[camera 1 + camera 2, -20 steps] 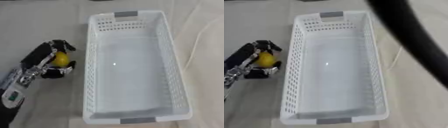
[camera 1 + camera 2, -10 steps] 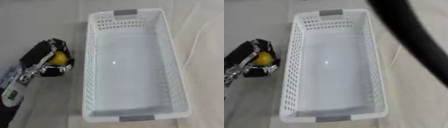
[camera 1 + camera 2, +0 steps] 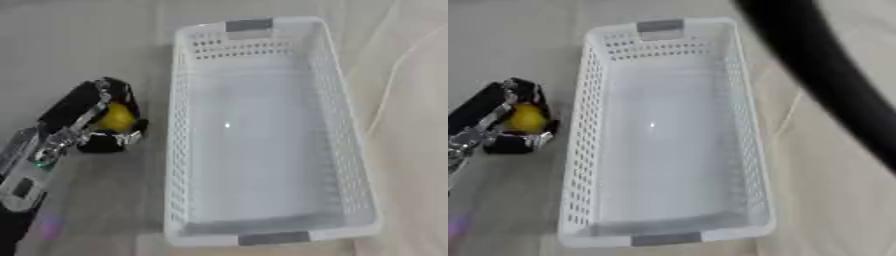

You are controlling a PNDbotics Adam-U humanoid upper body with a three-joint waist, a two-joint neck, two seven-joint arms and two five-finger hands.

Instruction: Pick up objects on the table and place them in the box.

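Note:
A long white perforated box [image 3: 346, 150] with grey handle tabs lies lengthwise in the middle of the table, and I see nothing inside it. Just left of its wall, my left hand [image 3: 83, 112] has its black fingers curled round a small yellow object [image 3: 115, 120]; only part of the yellow shows between fingers and thumb. The hand sits beside the box, outside its rim, level with the box's middle. My right hand shows in neither view.
A thick dark curved band [image 3: 833, 85], blurred and close to the camera, crosses the right eye view's upper right. A thin pale cable [image 3: 385, 95] lies on the table right of the box. The tabletop is pale grey-beige.
My left hand with the yellow object has stayed beside the box. The box has not moved.

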